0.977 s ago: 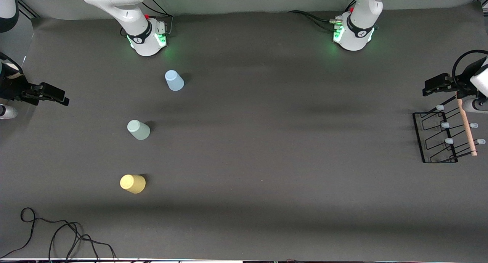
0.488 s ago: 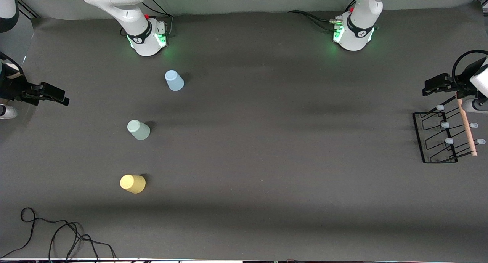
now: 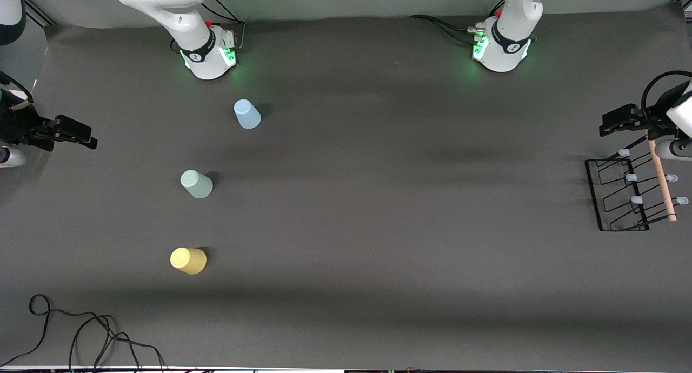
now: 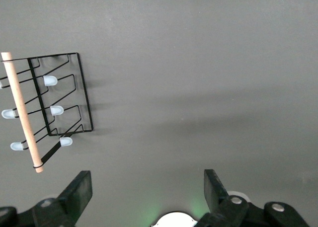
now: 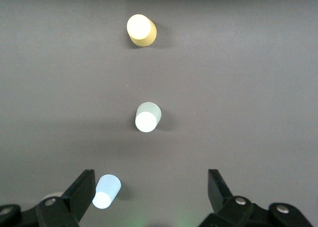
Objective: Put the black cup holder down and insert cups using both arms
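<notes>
Front view: high camera across desk (image 3: 378, 200), facing both arm bases, looking steeply down, far enough to take in whole desk. Left wrist view: camera on wrist, looking straight down past own hand (image 4: 146, 189) from well above; shares black cup holder (image 4: 59, 100) with front view (image 3: 621, 200). Right wrist view: same downward look past own hand (image 5: 151, 189); shares yellow cup (image 5: 140, 30), pale green cup (image 5: 147, 116), light blue cup (image 5: 106, 191) with front view. Wrist views share no object.
</notes>
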You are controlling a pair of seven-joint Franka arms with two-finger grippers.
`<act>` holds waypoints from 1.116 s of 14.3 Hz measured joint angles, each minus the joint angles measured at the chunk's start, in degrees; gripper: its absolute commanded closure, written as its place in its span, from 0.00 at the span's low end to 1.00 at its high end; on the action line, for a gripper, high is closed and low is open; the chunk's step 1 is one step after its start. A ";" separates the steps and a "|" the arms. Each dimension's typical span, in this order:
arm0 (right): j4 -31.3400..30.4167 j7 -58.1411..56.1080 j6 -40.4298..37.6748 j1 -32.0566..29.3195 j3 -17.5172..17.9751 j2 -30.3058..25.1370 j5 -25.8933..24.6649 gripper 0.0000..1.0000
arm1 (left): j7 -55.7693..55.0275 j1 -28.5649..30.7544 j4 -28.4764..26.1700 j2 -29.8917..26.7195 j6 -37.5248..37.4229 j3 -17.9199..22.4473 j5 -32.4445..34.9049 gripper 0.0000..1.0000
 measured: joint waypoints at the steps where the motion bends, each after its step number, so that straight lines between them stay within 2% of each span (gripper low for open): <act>1: 0.07 0.00 0.00 0.00 0.00 0.00 0.00 0.00 | 0.00 0.00 0.00 0.00 0.00 0.00 0.00 0.00; 16: 0.03 0.00 2.17 -0.06 -0.08 2.67 0.00 0.00 | 0.01 0.00 0.00 0.01 0.02 -0.01 0.12 0.00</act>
